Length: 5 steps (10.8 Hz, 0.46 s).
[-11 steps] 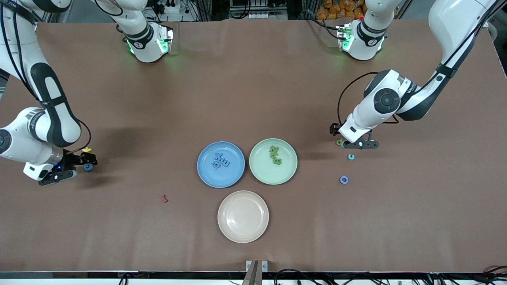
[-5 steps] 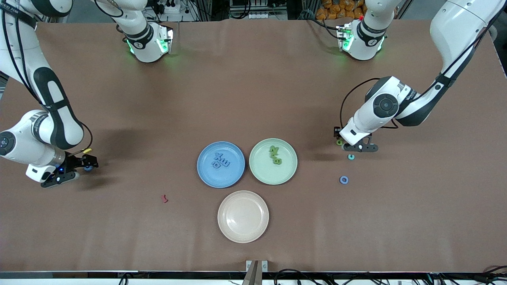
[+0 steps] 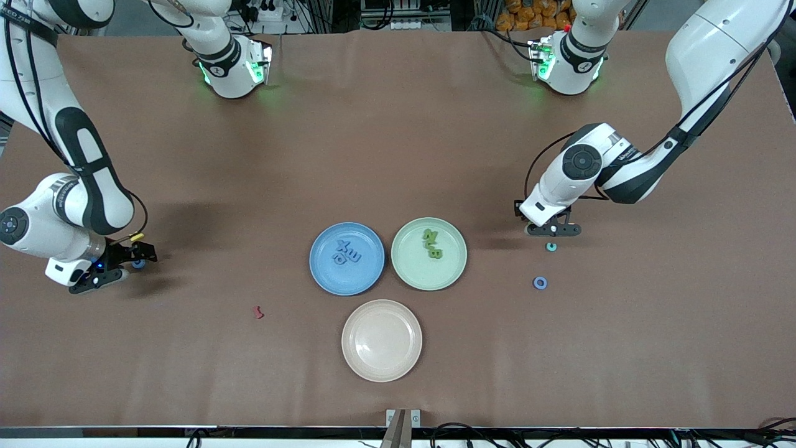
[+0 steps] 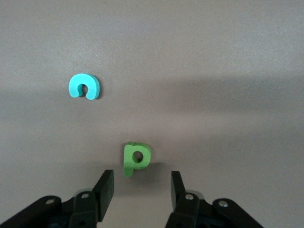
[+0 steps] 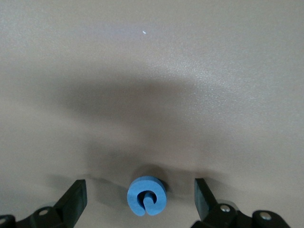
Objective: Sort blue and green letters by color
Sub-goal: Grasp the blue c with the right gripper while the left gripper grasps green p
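No legible text or labels anywhere

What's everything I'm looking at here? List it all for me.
Table: one, brown, under everything.
Plates: three mid-table; blue plate and green plate side by side, beige plate nearer the camera.
Blue letters: about three, on the blue plate.
Green letters: about three, on the green plate.
Blue ring letter: one, toward the left arm's end.
Teal letter: one, just farther than it.
Green P: one, at the left pincer's tips.
Blue curl letter: one, between the right pincer's fingers.
Yellow letter: one, beside the right pincer.
Dark red letter: one, toward the right arm's end.
Left pincer: black, open.
Right pincer: black, open.
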Tool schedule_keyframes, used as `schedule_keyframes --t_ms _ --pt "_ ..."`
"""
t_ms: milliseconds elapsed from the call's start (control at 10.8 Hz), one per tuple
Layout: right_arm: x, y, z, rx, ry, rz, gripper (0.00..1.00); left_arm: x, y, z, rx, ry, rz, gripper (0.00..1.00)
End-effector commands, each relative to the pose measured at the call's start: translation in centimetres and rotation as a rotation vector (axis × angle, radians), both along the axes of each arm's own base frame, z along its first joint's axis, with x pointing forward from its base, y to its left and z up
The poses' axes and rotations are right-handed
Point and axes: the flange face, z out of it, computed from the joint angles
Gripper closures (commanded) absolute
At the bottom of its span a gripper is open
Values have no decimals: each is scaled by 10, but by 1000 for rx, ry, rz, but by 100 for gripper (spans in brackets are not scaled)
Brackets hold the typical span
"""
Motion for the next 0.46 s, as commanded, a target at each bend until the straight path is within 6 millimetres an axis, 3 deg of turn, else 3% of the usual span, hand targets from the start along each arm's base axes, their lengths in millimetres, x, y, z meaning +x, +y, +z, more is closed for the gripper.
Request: schedule_keyframes --t_ms 0,278,370 --pt "-4 -3 -3 7 2 36 0 2 8 -9 12 -19 4 45" --pt "-5 -7 -4 7 1 49 0 5 12 -14 16 -24 -5 50" --pt "-6 -10 -4 7 1 71 36 5 12 -14 16 -23 -8 51"
